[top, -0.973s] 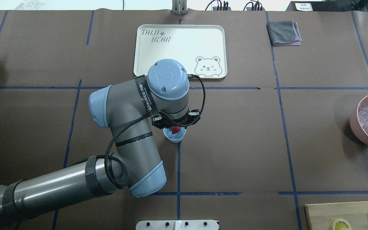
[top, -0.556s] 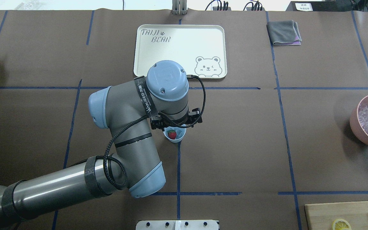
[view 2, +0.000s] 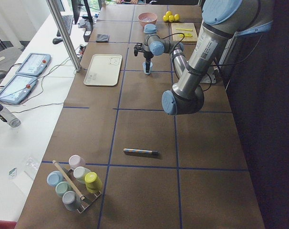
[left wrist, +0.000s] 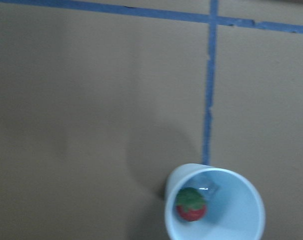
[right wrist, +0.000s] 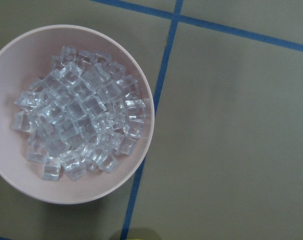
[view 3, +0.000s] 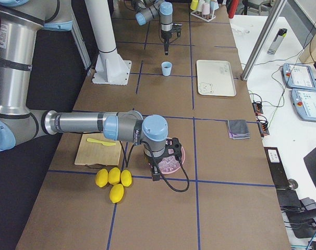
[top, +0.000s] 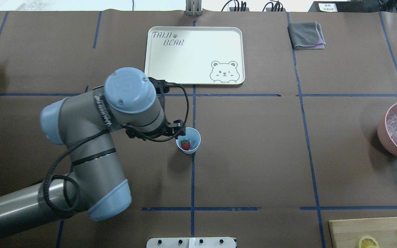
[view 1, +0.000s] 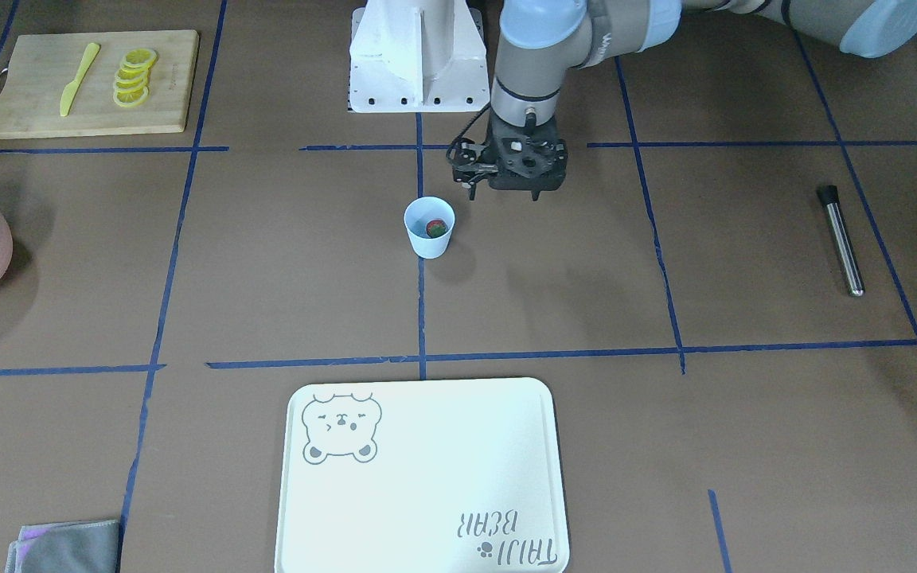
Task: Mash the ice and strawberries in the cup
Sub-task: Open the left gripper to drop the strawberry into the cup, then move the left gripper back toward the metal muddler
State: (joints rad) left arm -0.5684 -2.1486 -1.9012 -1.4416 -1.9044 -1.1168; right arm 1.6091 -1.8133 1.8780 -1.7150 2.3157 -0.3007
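Note:
The pale blue cup point(view 1: 429, 241) stands upright at the table's middle and also shows in the overhead view point(top: 195, 137) and the left wrist view point(left wrist: 241, 220). Inside it lie the red strawberry point(top: 185, 145) point(left wrist: 191, 206) point(view 1: 436, 228) and a clear ice cube point(left wrist: 211, 189). My left gripper point(view 1: 505, 193) hangs empty beside the cup, toward the robot's left, with its fingers spread. My right gripper point(view 3: 158, 169) hovers over the pink bowl of ice; it is open.
The pink bowl point(top: 383, 131) point(right wrist: 6, 65) holds several ice cubes at the right edge. A white tray point(top: 195, 55) lies at the far side. A steel rod point(view 1: 840, 239) lies at the robot's left. A cutting board point(view 1: 29, 103) carries lemon slices and a knife. A grey cloth point(top: 306, 34) lies beyond.
The strawberry dropped from my left gripper into the cup. The left arm then swung left, off the cup's mouth.

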